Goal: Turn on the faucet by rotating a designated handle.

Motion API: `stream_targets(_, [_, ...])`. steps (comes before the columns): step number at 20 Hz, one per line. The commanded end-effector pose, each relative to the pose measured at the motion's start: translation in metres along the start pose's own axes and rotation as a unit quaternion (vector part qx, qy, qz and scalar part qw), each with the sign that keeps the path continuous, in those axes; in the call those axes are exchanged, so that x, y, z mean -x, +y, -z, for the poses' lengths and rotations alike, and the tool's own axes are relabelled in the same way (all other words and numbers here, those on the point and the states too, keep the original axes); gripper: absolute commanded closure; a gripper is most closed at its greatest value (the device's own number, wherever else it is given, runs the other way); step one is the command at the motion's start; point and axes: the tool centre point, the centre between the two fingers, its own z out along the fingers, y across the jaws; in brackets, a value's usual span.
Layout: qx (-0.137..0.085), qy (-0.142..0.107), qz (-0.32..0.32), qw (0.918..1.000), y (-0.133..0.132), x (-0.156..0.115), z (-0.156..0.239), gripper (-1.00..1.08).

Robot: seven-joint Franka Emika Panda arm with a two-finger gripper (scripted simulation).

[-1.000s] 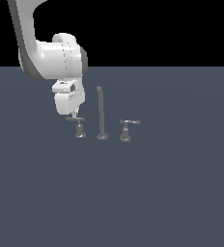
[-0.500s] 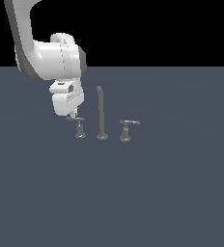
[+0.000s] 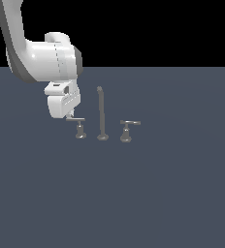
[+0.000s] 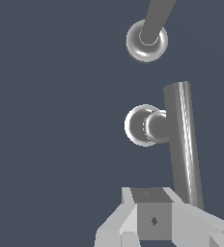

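Pincer (image 3: 71,116) of the white arm hangs low over the dark grey-blue desk (image 3: 134,193), right at the outer end of the thin lever bar of the short grey metal designated handle (image 3: 80,128); whether it is released or clenched cannot be told, since the white wrist housing covers the fingers in the exterior view. Wrist view shows only one pale finger block (image 4: 152,219) at the frame edge, with the lever bar of the designated handle (image 4: 181,142) running up alongside it and seeming to touch or nearly touch it; the round flared foot sits beside the bar, seen from above. Designated handle stands upright at the exterior view's left end of the small grey metal faucet (image 3: 103,121). Just beside it, toward the exterior view's right, rises the tall thin grey spout with bent tip (image 3: 101,112), its round base (image 4: 147,40) also in the wrist view. Further right stands the twin grey lever handle with wider base (image 3: 127,131), clear of the arm, its lever lying level.
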Motion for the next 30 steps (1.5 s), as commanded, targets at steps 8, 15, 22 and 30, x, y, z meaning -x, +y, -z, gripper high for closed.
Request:
stream_targets(8, [0.005, 0.002, -0.007, 1.0000, 0.029, -0.003, 0.000, 1.08])
stream_targets(15, [0.002, -0.002, 0.019, 0.9998, 0.038, 0.001, 0.000, 1.08])
stream_targets(22, [0.004, 0.000, 0.003, 1.0000, 0.053, -0.018, 0.000, 1.08])
stream_targets(30, [0.006, 0.002, -0.013, 0.9999, 0.069, -0.037, 0.001, 1.08])
